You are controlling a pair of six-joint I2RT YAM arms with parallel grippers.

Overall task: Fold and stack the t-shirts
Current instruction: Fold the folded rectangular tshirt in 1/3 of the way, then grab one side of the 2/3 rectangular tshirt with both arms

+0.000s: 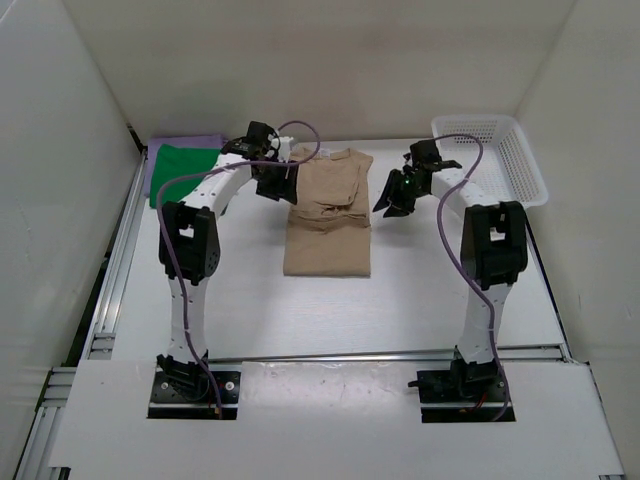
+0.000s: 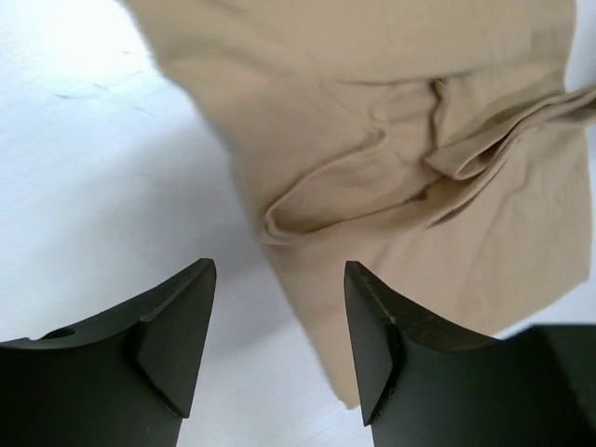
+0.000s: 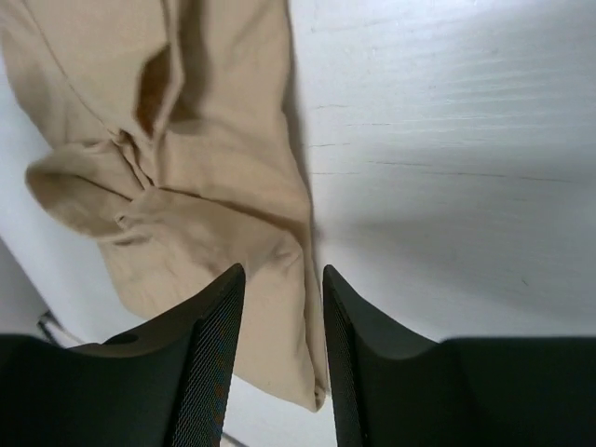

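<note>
Tan t-shirt (image 1: 328, 215) lies between both pairs of parted jaws, held by neither.

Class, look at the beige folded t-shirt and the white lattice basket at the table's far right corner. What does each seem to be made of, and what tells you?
The beige folded t-shirt looks like soft, matte cloth, probably a knit: it creases and lies in limp folds. The white lattice basket is probably rigid plastic with a slight sheen: it has regular moulded holes and straight walls.

Tan t-shirt (image 1: 328, 215) folded lengthwise, lying flat at centre, sleeves tucked in, green t-shirt (image 1: 180, 170) folded atop lavender t-shirt (image 1: 190, 141), far-left corner
</note>
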